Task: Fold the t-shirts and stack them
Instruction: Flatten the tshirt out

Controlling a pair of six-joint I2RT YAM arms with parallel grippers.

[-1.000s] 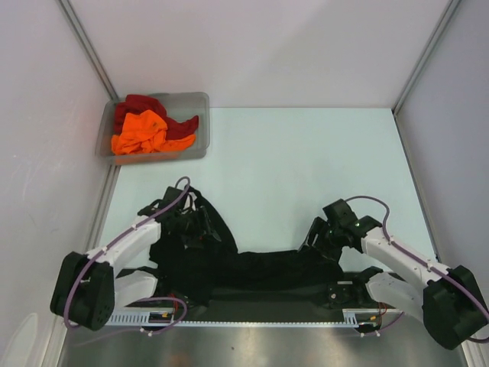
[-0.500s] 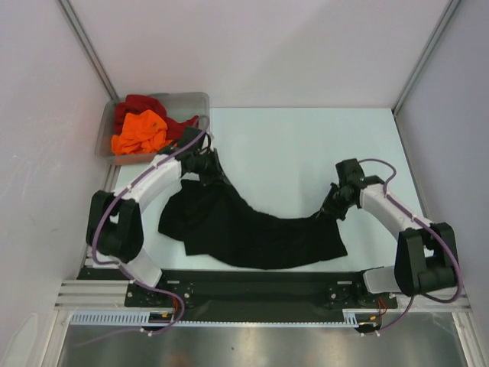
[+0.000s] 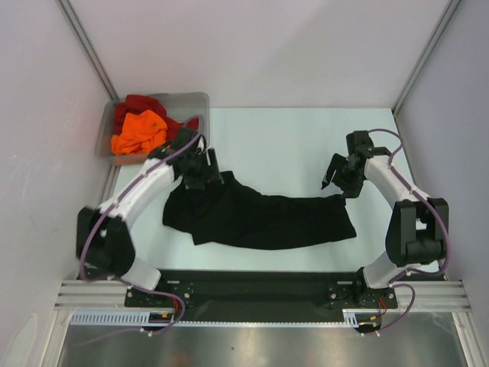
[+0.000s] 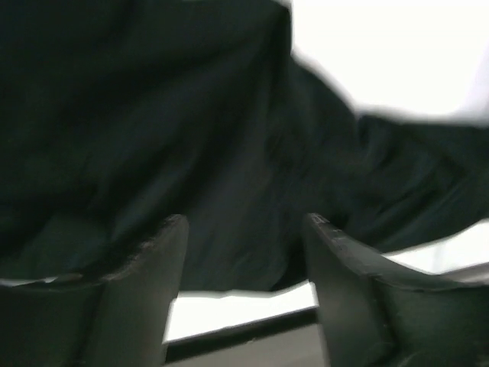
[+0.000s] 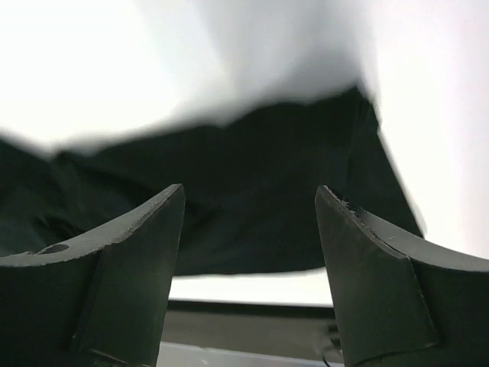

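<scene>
Black t-shirt point(image 3: 260, 218): flat on the table point(image 3: 283, 145) between the two arms, stretched left to right. Its left end is bunched and its right end is smoother.
Left gripper point(image 3: 200, 172): over the shirt's far-left corner, fingers spread with nothing between them and only dark cloth below.
Right gripper point(image 3: 336, 182): just beyond the shirt's far-right corner, jaws wide apart and empty.
Other shirts: the orange t-shirt point(image 3: 140, 131) and dark red t-shirt point(image 3: 137, 103) sit heaped in the clear bin point(image 3: 200, 99) at the far-left corner.
Risk, creases: the left end looks doubled over, so I'd say any fold made now would trap that lump.
Risk, grip: on rumpled cloth a pinch could take one layer only — the shirt would then twist as it lifts.
Risk, bin: the left arm works close beside it, so a wide swing might knock it.
Risk, near edge: the hem lies near the dark rail point(image 3: 252, 287), and a pull toward the bases could drag cloth onto it.
Surface: pale greenish, smooth and matte — cloth should slide easily.
Room: plain white walls point(image 3: 252, 46) on three sides, with slanted metal posts point(image 3: 88, 46) at the corners.
</scene>
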